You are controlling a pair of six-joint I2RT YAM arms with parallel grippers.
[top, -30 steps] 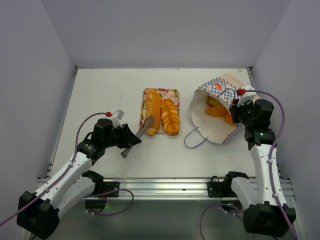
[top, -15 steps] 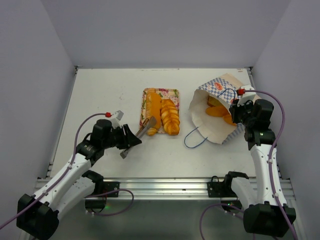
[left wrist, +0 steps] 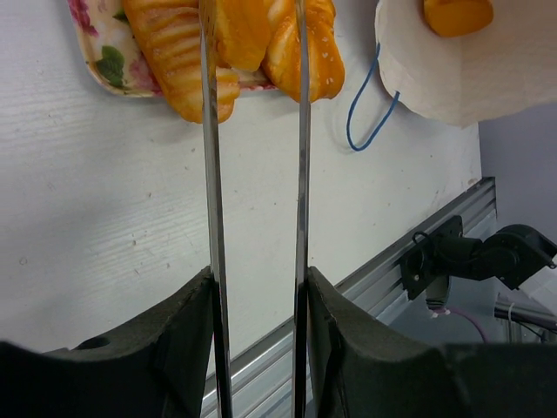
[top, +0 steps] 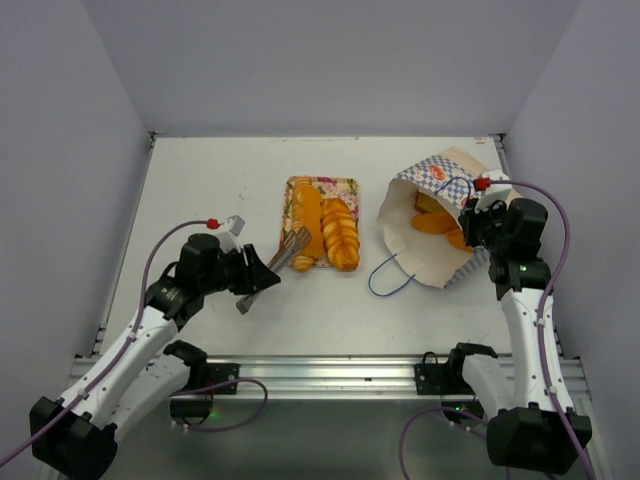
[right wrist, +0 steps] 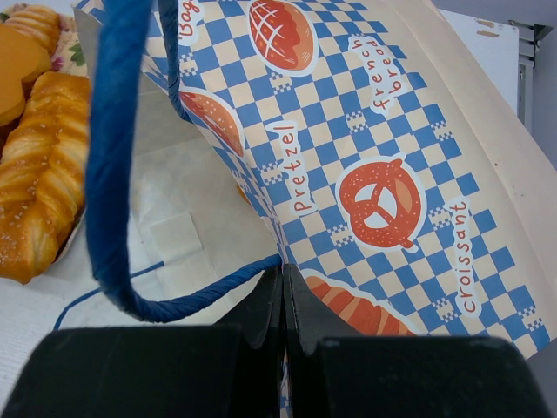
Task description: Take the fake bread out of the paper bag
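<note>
Slippage is the worry: the right fingers (right wrist: 252,322) pinch only the rim of the paper bag (right wrist: 392,131), fully closed. A tug could tear it or let it drop, shutting the mouth over the fake bread (top: 433,222) inside. The left fingers (left wrist: 174,348) clamp tongs (left wrist: 300,174), blades parted and empty, tips over the tray (top: 338,184). Since a second ago that arm has drawn back slightly; the bag is unmoved.
</note>
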